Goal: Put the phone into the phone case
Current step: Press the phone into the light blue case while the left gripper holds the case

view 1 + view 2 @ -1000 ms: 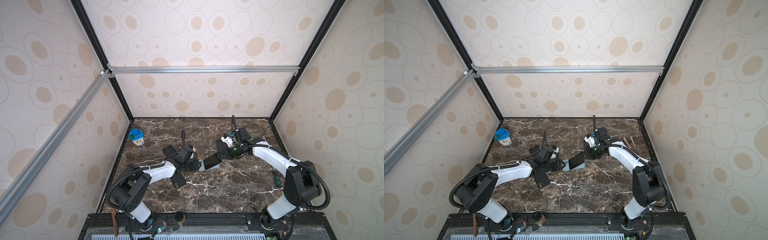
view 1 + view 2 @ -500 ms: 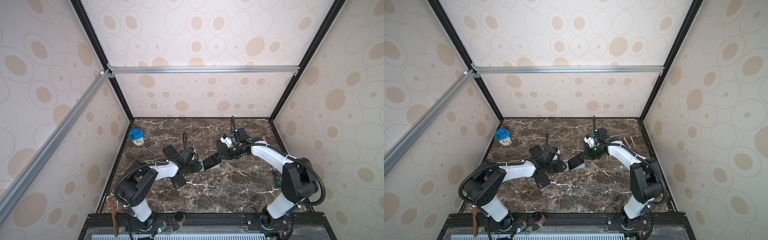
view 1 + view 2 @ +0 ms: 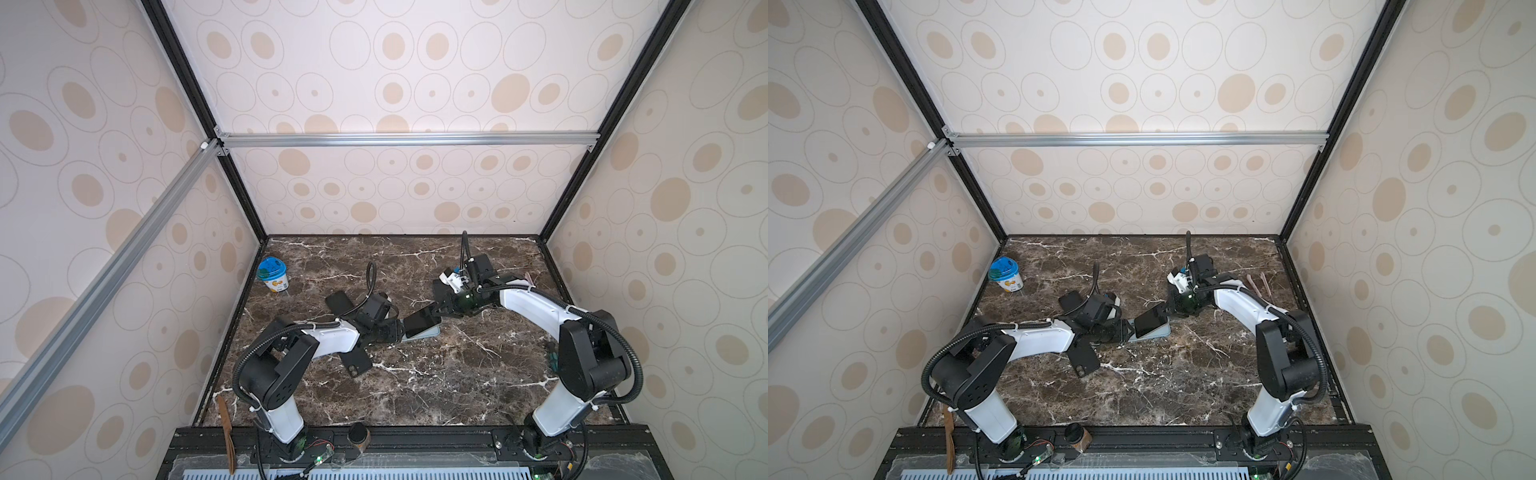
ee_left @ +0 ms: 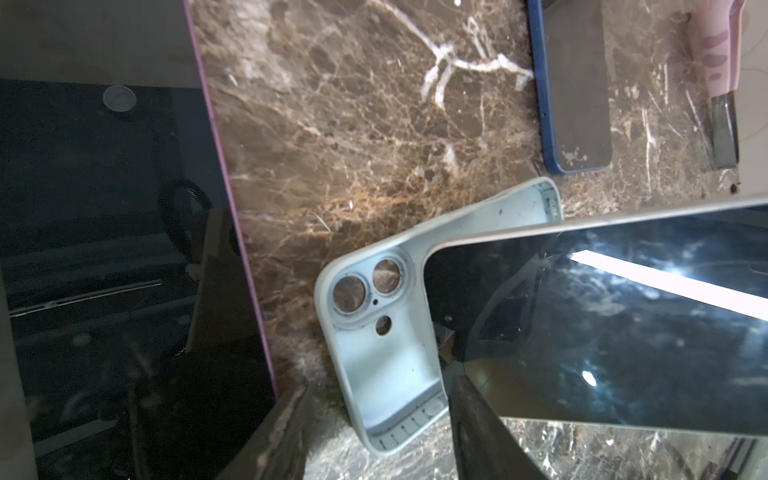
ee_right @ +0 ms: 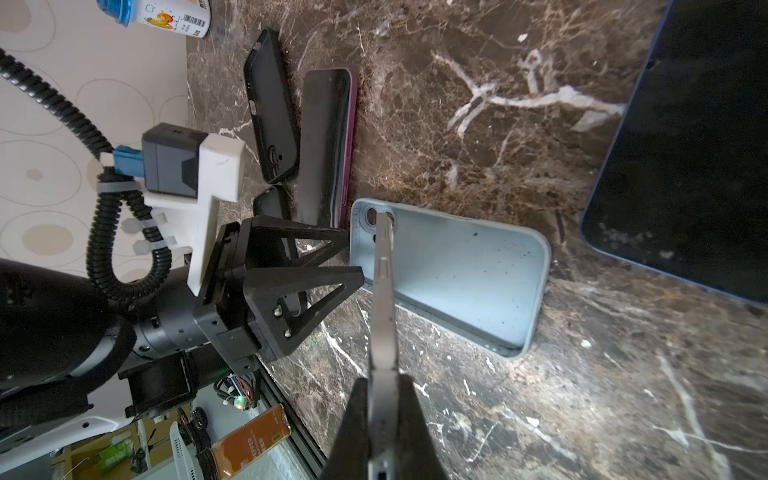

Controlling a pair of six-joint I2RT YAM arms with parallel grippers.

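phone [image 3: 422, 319]: we see it tilted, dark screen up, over the pale blue phone case [image 3: 433, 333]
right hand [image 3: 437, 310]: on the phone's far corner
left hand [image 3: 400, 331]: right next to the phone case
bench [image 3: 457, 374]: brown marble

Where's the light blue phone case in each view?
Top view: light blue phone case near centre, peeking from under the tilted phone.
Top view: same spot.
Left wrist: camera-hole end exposed.
Right wrist: open face behind the phone's edge.
Shared landmark: the phone.
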